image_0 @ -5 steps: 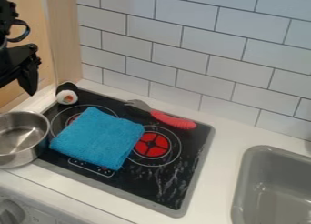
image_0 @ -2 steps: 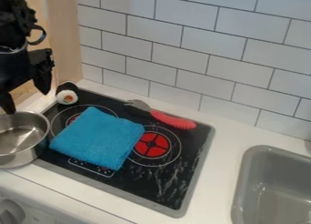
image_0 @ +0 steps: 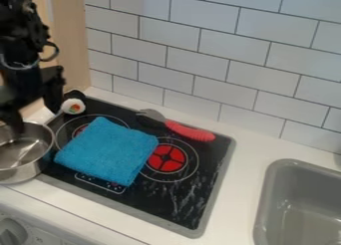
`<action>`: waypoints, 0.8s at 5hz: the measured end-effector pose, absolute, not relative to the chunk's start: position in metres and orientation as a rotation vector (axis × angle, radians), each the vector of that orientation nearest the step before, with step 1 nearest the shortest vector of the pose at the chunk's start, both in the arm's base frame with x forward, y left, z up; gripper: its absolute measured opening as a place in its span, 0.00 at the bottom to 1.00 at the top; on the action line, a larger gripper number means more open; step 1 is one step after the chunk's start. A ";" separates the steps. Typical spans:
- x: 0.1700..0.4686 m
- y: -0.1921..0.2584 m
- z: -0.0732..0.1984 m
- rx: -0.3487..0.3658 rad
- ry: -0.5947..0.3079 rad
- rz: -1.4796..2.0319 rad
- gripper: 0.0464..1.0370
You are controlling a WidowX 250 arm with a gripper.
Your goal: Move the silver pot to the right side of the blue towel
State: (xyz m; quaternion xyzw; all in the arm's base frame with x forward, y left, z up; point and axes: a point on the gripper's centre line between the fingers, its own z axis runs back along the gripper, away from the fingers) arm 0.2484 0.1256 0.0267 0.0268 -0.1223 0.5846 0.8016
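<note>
My gripper point(image_0: 35, 120) hangs at the left side of the view, open, its two fingers apart. One finger is above the back part of the silver pot point(image_0: 27, 162), the other is to the right, close to the sushi piece. The pot stands at the left edge of the view, partly cut off, just left of the folded blue towel point(image_0: 108, 150). That towel lies flat on the left part of the black stove, partly over the left burner.
A fork with a red handle point(image_0: 190, 131) lies along the back of the stove point(image_0: 180, 199). A sushi piece point(image_0: 73, 106) sits at its back left corner. The grey sink point(image_0: 266, 189) is at the right; a tiled wall stands behind.
The arm has come in from the left edge and moved right and downward, so a finger is now over the pot's back part. Pot and towel have not moved.
</note>
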 end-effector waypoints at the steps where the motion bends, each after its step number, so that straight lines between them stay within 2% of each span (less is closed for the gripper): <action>1: 0.249 0.121 0.021 0.047 -0.243 1.273 0.96; 3: 0.248 0.115 0.013 0.049 -0.207 1.298 0.96; 4: 0.250 0.116 0.005 0.075 -0.164 1.310 0.90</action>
